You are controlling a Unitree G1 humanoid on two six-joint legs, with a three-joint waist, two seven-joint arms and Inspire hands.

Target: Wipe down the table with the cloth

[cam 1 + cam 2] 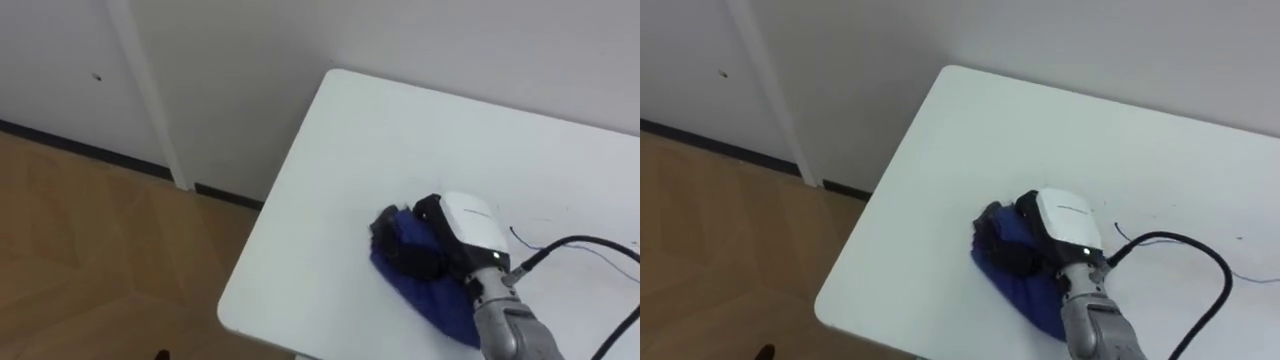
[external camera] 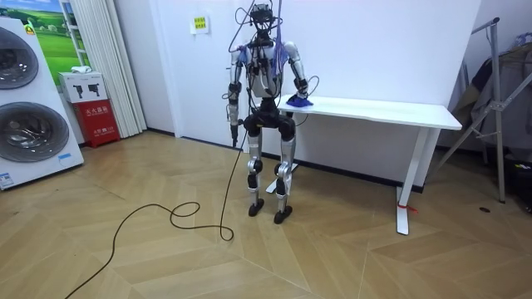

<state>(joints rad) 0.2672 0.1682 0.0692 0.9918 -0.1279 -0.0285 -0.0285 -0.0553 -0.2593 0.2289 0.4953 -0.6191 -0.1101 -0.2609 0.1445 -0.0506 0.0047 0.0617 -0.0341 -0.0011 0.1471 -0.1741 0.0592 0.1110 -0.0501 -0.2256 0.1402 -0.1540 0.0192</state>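
Observation:
A blue cloth [image 1: 430,295] lies bunched on the white table [image 1: 400,130], near its left front corner. My right hand [image 1: 470,225] rests on top of the cloth, its dark fingers curled down into the folds. In the room view I stand at the left end of the table [image 2: 374,108] with my right arm stretched out to the cloth [image 2: 298,102]. My left hand [image 2: 233,126] hangs at my side, away from the table. A few thin dark marks [image 1: 520,238] show on the tabletop to the right of my right hand.
The table's left edge [image 1: 270,215] drops to wooden floor [image 1: 100,250], and a white wall runs right behind the table. Two washing machines [image 2: 25,100] and a red box [image 2: 98,120] stand at the room view's left, a metal rack [image 2: 499,108] at its right.

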